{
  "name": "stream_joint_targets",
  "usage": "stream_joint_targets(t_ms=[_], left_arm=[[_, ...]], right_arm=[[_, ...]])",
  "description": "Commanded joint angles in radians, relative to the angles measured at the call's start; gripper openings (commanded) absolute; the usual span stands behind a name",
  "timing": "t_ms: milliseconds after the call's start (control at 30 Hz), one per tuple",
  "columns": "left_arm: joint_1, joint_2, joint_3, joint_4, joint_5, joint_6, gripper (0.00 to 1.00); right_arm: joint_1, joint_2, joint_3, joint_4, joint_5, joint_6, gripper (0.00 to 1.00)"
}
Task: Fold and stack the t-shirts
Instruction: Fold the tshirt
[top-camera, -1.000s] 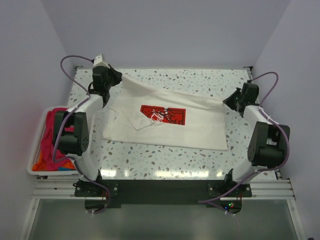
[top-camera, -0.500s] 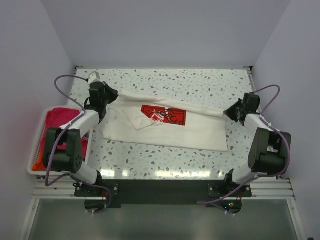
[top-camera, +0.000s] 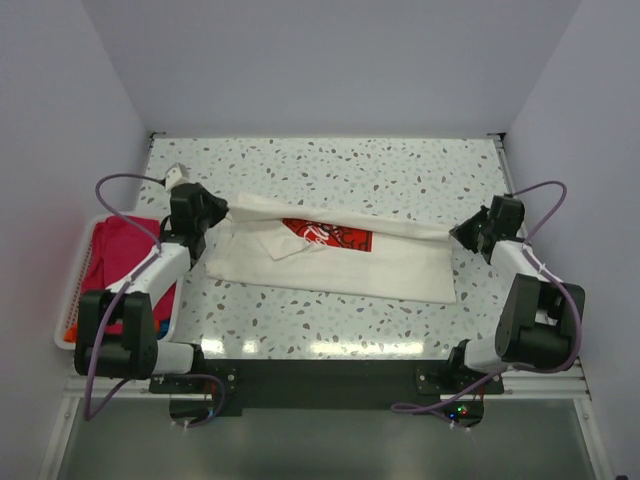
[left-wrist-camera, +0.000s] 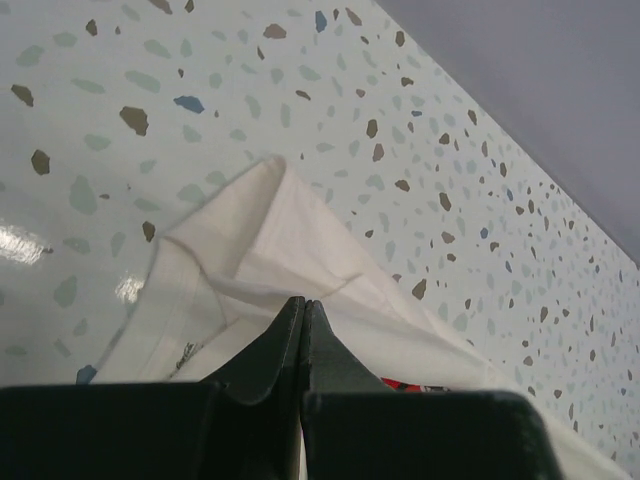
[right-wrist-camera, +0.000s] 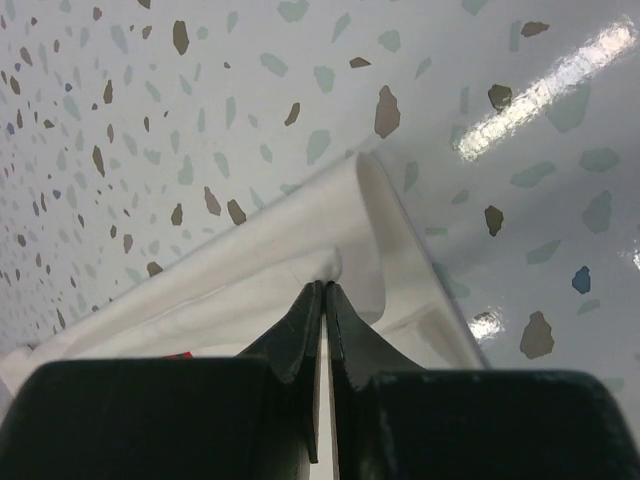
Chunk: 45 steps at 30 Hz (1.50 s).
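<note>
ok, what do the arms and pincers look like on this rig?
Both alike: left arm and right arm have white links and chunky black joints. A lilac cable loops off each wrist. Black fingers tapering to thin tips on left pincer and right pincer. No markings visible.

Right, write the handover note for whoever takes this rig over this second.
Left gripper: shut on the far left corner of the white t-shirt.
Right gripper: shut on its far right corner.
Things: the shirt lies spread on the table. Its far edge is stretched between the two grippers and partly covers the red print. The basket to the left of the table holds a red garment and others.
Done: first fold under way.
Left: lay the held edge down, finish folding, then probably the basket's shirts. No stack in view.
</note>
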Motion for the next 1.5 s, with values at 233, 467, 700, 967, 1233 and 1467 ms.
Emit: stream_joint_targets(t_ms=[233,467,700,967,1233,1467], left_arm=[[0.010,-0.135,-0.187,-0.014,0.023,-0.095,0.00],[0.010,-0.238,-0.329,-0.037,0.026,-0.127,0.00],[0.010,-0.230,-0.376,-0.048,0.037,-0.140,0.00],[0.010,-0.271,-0.376,-0.129,0.029,-0.123,0.40],[-0.078,-0.261,-0.161,-0.235,-0.028,0.021,0.56],[-0.303,0.178,0.320,-0.410,-0.193,0.170,0.61]], right_arm=[[-0.020,-0.105,-0.096,0.020,-0.027,0.007,0.00],[-0.038,-0.159,-0.175,0.060,-0.070,0.019,0.13],[-0.079,-0.171,-0.196,0.060,-0.102,0.025,0.24],[-0.063,-0.256,-0.152,-0.007,-0.124,-0.068,0.31],[0.209,-0.173,0.075,-0.133,0.068,-0.181,0.32],[0.390,0.101,0.325,-0.188,0.103,-0.219,0.33]])
